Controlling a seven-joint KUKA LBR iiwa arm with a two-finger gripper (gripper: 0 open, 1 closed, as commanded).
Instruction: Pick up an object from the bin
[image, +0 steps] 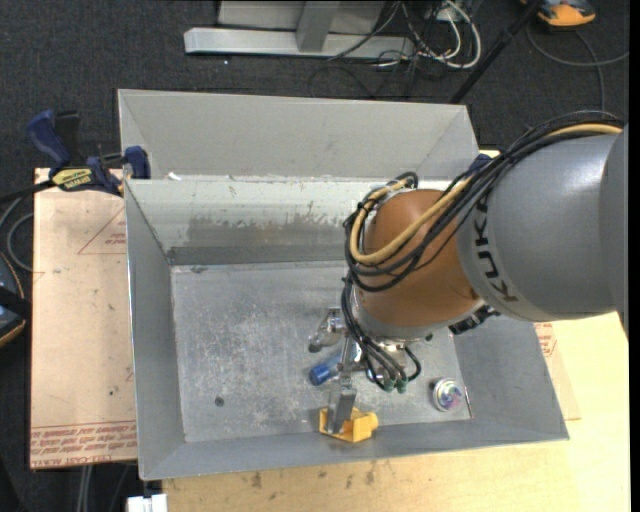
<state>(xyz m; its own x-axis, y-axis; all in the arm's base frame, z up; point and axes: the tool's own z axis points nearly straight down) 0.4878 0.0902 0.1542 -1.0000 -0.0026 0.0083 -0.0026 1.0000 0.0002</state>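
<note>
The left part of the bin (150, 330) is lying bare. Toward the middle, a small blue piece (322, 375) is resting on the floor. Just nearer than it, a yellow block-like thing (352, 427) is sitting against the near wall. The jaws are hanging low over these two, under the wrist's orange cover (405, 265). Their lowest grey part is reaching down to the yellow thing and seemingly touching its top. Whether the jaws are standing open or closed I cannot tell, and nothing is showing clearly between them. Farther right, a small round silvery thing (447, 394) is lying apart on the floor, and the arm (550, 240) is stretching in above it. By my judgement the task is sitting at the approach: the jaws are down by the floor, while gripping and lifting are remaining.
</note>
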